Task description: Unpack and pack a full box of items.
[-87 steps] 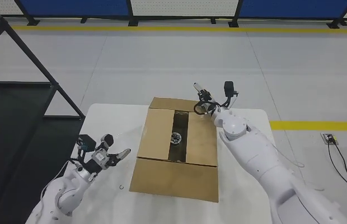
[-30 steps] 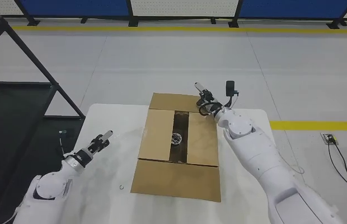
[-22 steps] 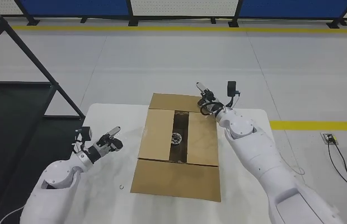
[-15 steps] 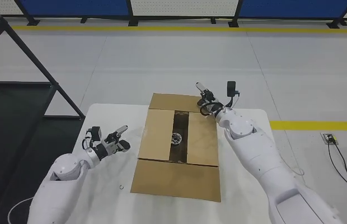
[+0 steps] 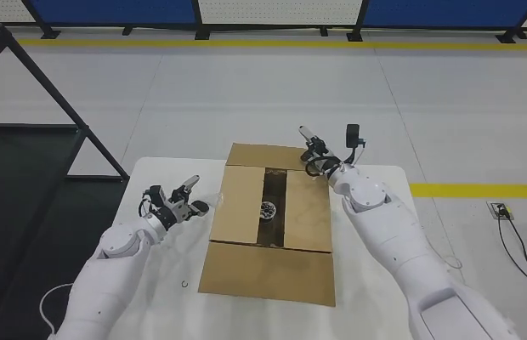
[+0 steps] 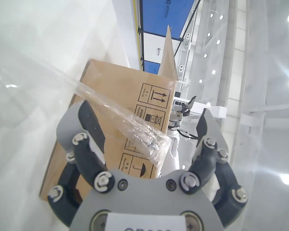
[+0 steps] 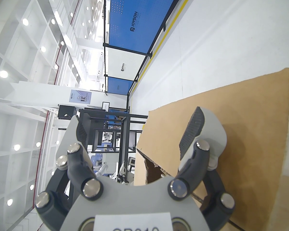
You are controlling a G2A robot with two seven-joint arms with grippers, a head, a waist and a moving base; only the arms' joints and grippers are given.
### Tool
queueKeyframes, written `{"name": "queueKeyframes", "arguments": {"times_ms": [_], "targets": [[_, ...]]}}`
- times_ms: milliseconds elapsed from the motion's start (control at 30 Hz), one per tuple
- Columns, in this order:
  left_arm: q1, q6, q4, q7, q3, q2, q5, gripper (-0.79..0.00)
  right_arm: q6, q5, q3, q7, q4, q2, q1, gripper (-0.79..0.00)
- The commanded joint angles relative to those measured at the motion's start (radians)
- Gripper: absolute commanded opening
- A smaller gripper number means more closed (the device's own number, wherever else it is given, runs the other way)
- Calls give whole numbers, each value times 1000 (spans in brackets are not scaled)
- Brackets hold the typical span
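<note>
Place: a factory hall is showing here.
Floor: a yellow line [image 5: 246,42] is running across the sealed grey floor [image 5: 246,93].
Edges: blue partition panels [image 5: 110,10] are fencing the bay.
Overhead: round lamps [image 7: 25,22] are shining.

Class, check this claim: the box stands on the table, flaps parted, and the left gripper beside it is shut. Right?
No. The left gripper is open, fingers spread wide, as the left wrist view shows. Otherwise right: the box stands on the table, flaps parted, gripper beside it.

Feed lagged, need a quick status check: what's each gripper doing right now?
Left gripper: open, clear plastic just ahead of it, ungripped.
Right gripper: open, holding nothing, at the box flap.
</note>
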Motion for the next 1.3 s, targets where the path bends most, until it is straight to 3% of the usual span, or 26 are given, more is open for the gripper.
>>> {"name": "queueKeyframes", "arguments": {"times_ms": [0, 333, 667, 1000, 1267], "targets": [[-20, 1, 33, -3, 13, -11, -16, 0, 2, -5, 5, 0, -3, 1, -2, 0], [-42, -48, 123, -23, 44, -45, -53, 0, 9, -32, 30, 0, -21, 3, -9, 0], [-34, -101, 144, 119, 20, -80, -173, 0, 14, -53, 51, 10, -29, 1, -15, 0], [-2, -305, 126, 211, 8, -94, -142, 0, 20, -79, 70, 14, -35, 0, -19, 0], [61, -448, 26, 373, -4, -90, -24, 0, 24, -96, 82, 20, -37, -3, -22, 0]]}}
